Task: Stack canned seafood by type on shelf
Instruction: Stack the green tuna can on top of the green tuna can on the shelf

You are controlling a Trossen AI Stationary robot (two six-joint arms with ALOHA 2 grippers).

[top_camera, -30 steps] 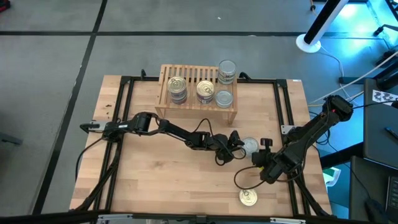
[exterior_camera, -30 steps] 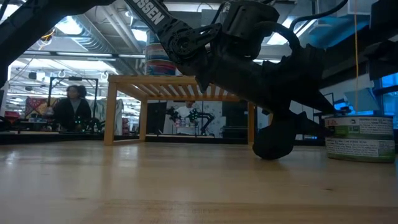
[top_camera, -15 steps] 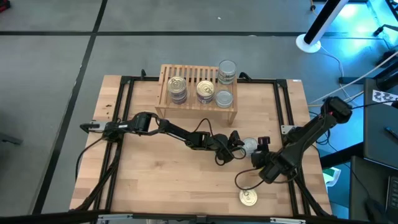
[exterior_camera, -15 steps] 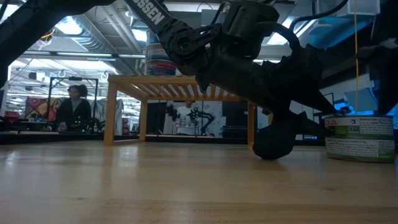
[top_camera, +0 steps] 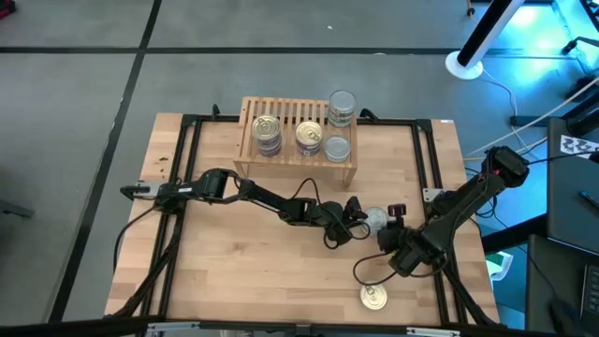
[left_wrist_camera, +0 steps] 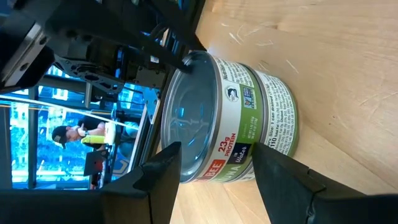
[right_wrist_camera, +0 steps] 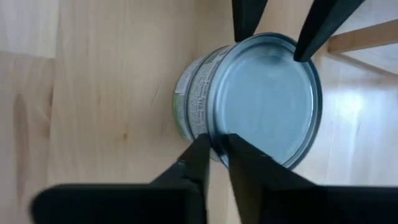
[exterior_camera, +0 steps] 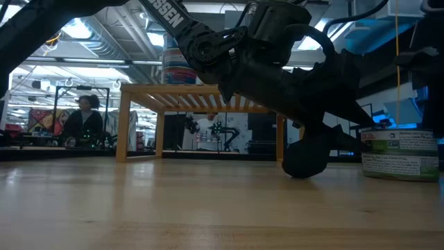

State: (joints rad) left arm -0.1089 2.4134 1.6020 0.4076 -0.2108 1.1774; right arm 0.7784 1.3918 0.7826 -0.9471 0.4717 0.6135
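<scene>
A stack of two silver-lidded cans [top_camera: 376, 220] with green and white labels stands on the table right of centre, also seen in the low view [exterior_camera: 399, 153]. My left gripper [top_camera: 360, 217] lies low at its left side, open, with fingers spread before the stack [left_wrist_camera: 230, 112]. My right gripper [top_camera: 394, 221] is at the stack's right side, shut. The shelf [top_camera: 295, 140] stands at the far edge, carrying two gold-lidded cans [top_camera: 267, 126] [top_camera: 310, 137], a silver-lidded can [top_camera: 337, 148] and a taller stack [top_camera: 342, 105]. My left gripper [left_wrist_camera: 217, 180] has its two fingertips [right_wrist_camera: 245, 34] at the top can's left rim; whether they touch it, I cannot tell. My right gripper [right_wrist_camera: 217, 155] sets its shut fingertips against the top can's right rim [right_wrist_camera: 211, 144], slanting down from the table's right. The stack stands upright on the table.
A gold-lidded can [top_camera: 373, 298] sits alone near the table's near edge, right of centre. A dark cable loops in the air beside it [top_camera: 360, 271]. Black rails [top_camera: 192, 187] run along the table's sides. A person [exterior_camera: 83, 118] shows in the room behind.
My right gripper has moved a little toward the table's far edge, closing in on the stack's right side. The left arm has kept still.
</scene>
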